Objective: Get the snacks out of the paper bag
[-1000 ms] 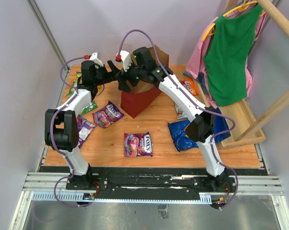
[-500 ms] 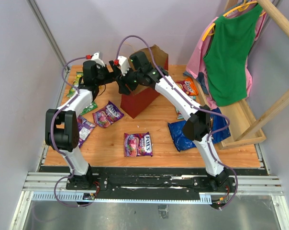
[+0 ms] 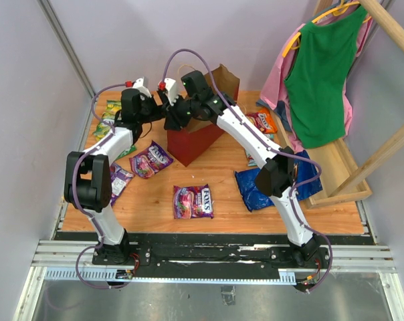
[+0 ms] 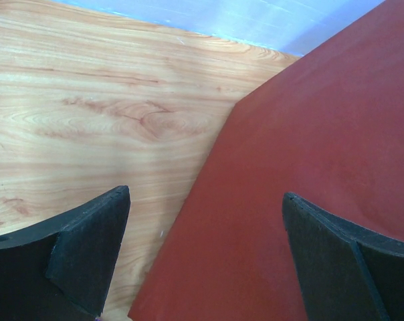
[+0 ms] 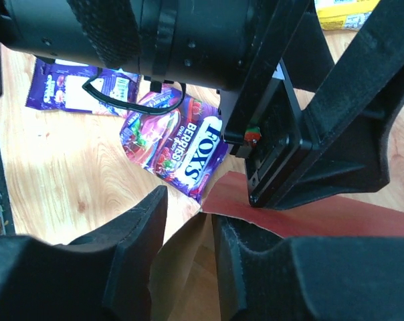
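The paper bag [image 3: 200, 139] stands upper-centre on the desk [image 3: 219, 180], mouth up, with both arms crowded at its upper-left corner. The right claw [image 5: 187, 231] has a finger either side of the rim, with kraft lining between them and only a narrow gap. Can't tell if it's actually pinching. The left claw [image 4: 203, 221] is spread wide and holding nothing, looking down on the bag's red outer wall where it meets the wood.

Plenty of snacks [image 3: 192, 200] lie out on the desk, including the blue chip bag [image 3: 255, 188] at right. No view shows whether any are left inside.

Handling-wise, I'd guess the bag is light, thin, creasy paper. It'll tip or skate rather than resist, so grab the rim near a corner fold, where it's probably stiffest. The packets look glossy, slippery and flat, so go for a crimped end seam.

For room, lower-centre of the desk is the open bit. The back wall sits right behind the bag, the hanging clothes [image 3: 319, 80] crowd the right, and the two wrists look nearly touching.
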